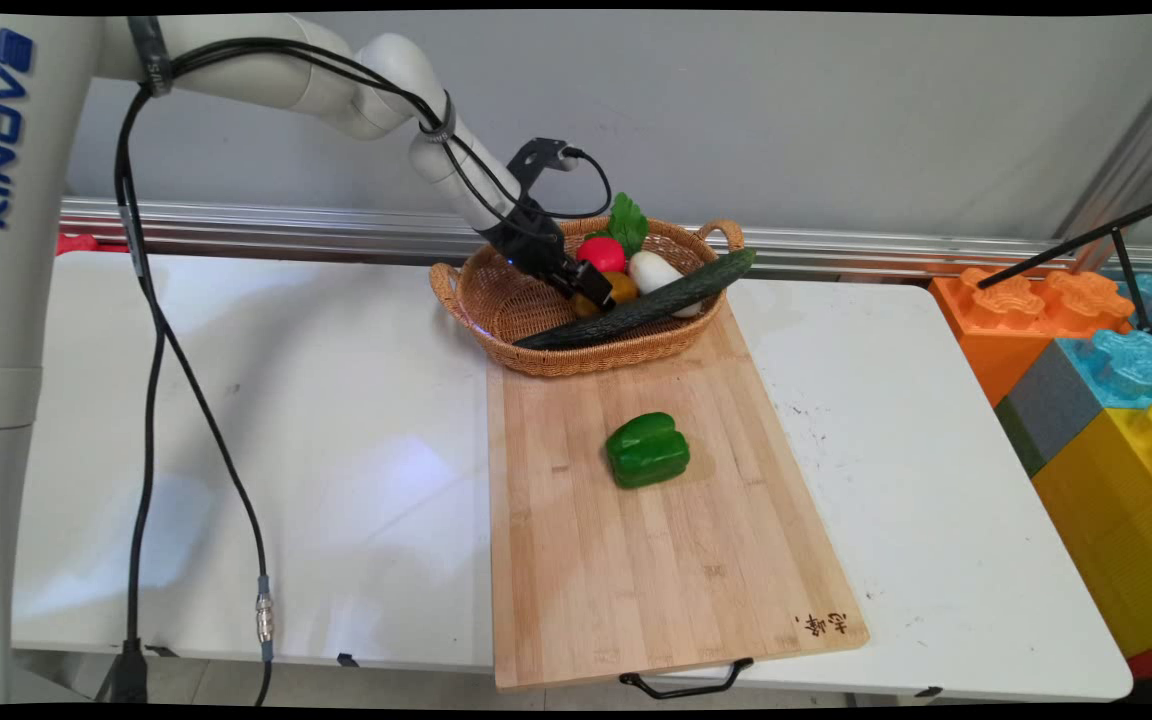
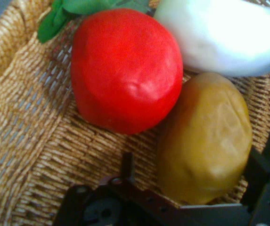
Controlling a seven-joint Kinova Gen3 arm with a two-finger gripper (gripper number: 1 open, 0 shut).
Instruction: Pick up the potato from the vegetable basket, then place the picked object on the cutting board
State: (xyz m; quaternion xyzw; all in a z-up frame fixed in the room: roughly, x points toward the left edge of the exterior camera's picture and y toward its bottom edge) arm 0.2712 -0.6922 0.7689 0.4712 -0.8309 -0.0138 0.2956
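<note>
Green pepper (image 1: 647, 450) on board (image 1: 636, 560), tool (image 1: 596, 290) in basket (image 1: 496, 300) w/ jaws astride yellow-brown potato (image 2: 205, 141), grip unclear.

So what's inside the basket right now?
The basket holds a red tomato, a white eggplant, a brownish potato and green leaves; a cucumber lies across its rim. The tool hides whatever is under it.

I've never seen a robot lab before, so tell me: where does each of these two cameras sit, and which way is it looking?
Main view: fixed above the table's near side, looking down across the white table to the wall; the white arm and its black two-finger gripper show.
Hand view: on the hand, looking into the woven wicker basket; only the gripper's black linkage shows.
Shared: basket, red round vegetable, brownish-yellow potato-shaped item, white oval vegetable.
</note>
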